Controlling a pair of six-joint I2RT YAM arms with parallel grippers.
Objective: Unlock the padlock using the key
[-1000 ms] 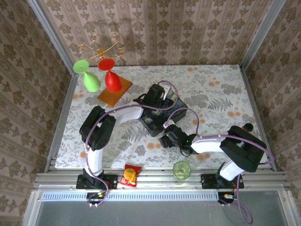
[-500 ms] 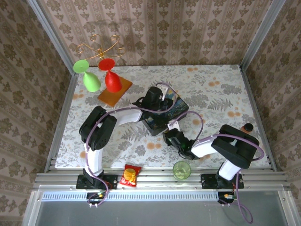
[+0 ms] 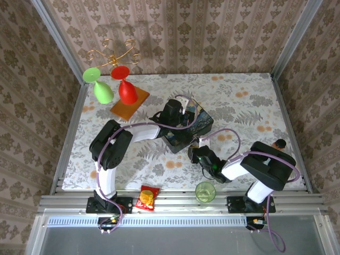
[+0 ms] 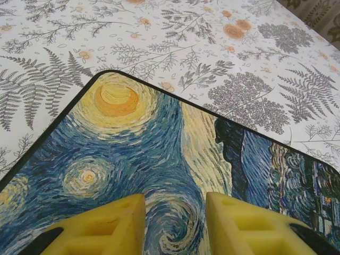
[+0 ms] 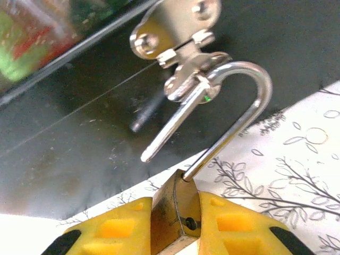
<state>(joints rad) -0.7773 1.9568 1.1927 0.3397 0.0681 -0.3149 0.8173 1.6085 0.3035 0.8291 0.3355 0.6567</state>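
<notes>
Up close, my right gripper (image 5: 175,226) is clamped on the brass body of the padlock (image 5: 171,204), 1 finger on each flat side; from there the shackle (image 5: 257,106) runs up and away, slanting right, and hooks through the clasp (image 5: 186,79) on the dark front wall of the box (image 5: 79,138); its free leg ends clear of the body, so I judge it open; the next move turns on drawing that leg out along its own slant; farther off, my left gripper (image 4: 174,207) hangs over the painted lid (image 4: 133,149), fingers slightly apart, holding nothing.
</notes>
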